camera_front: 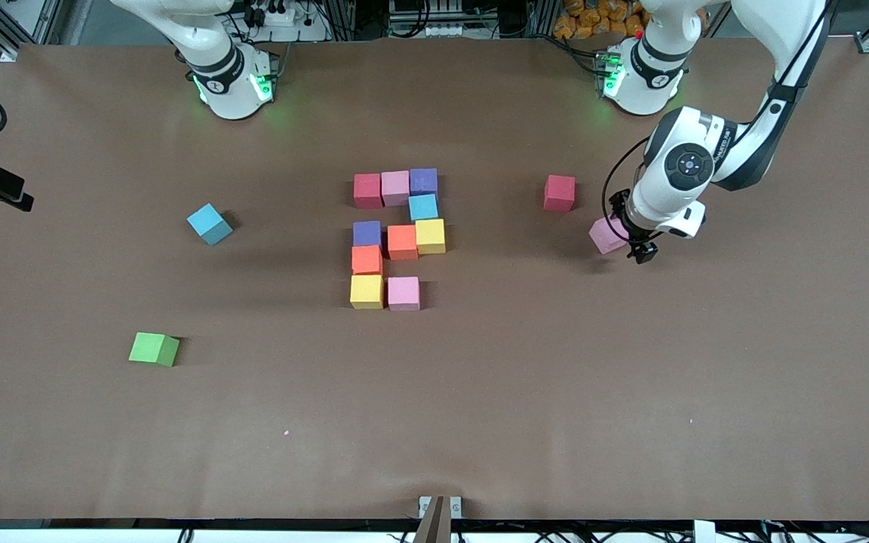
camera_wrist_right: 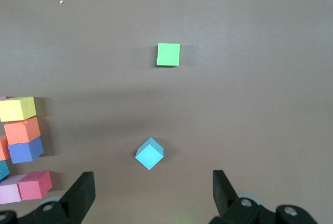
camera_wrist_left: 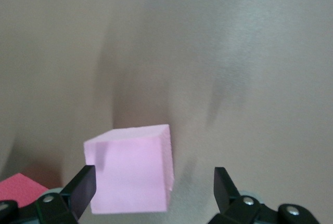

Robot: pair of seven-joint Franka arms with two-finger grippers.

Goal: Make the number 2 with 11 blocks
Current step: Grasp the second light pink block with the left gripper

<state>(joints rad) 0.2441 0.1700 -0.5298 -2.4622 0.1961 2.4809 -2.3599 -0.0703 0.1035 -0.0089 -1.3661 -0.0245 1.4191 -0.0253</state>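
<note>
Pink block (camera_front: pixel 606 235) sits between the spread fingers of the left tool (camera_front: pixel 634 245), ungrasped, toward that arm's end; the right tool (camera_wrist_right: pixel 151 195) waits, released.

From my console the table (camera_front: pixel 631 392) is covered in matt brown sheet, paper-like, with faint creases. The blocks (camera_front: pixel 397 237) read as matt foam with a fine grainy face and no shine; the pink cube (camera_wrist_left: pixel 132 174) beside the left gripper (camera_wrist_left: pixel 155 193) shows soft, slightly rounded edges. The arm shells (camera_front: pixel 687 162) above that cube are glossy white plastic. The fingers (camera_wrist_left: pixel 83 187) look like dull black plastic with small bright metal screws.
</note>
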